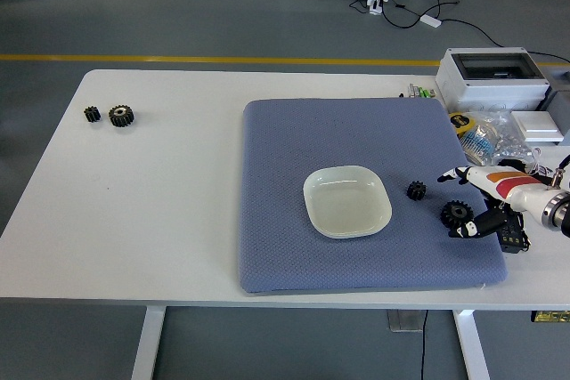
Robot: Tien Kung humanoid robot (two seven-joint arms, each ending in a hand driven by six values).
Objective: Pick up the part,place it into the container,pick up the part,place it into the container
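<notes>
A white square dish [347, 202] sits in the middle of a blue-grey mat [285, 246]. Two black gears lie on the mat to its right: a small one [416, 190] and a larger one [457, 213]. My right hand [470, 204] comes in from the right edge, white with black fingers. Its fingers are spread around the larger gear, fingertips above and the thumb just below it, holding nothing. Two more black gears, a small one [92, 114] and a larger one [121, 115], lie far left on the bare table. My left arm is out of view.
A grey electrical box [492, 76] stands at the table's back right, with a yellow tape roll [461, 123], plastic bags [512, 144] and a white box [537, 125] beside it. The table's left half holds only the two far gears.
</notes>
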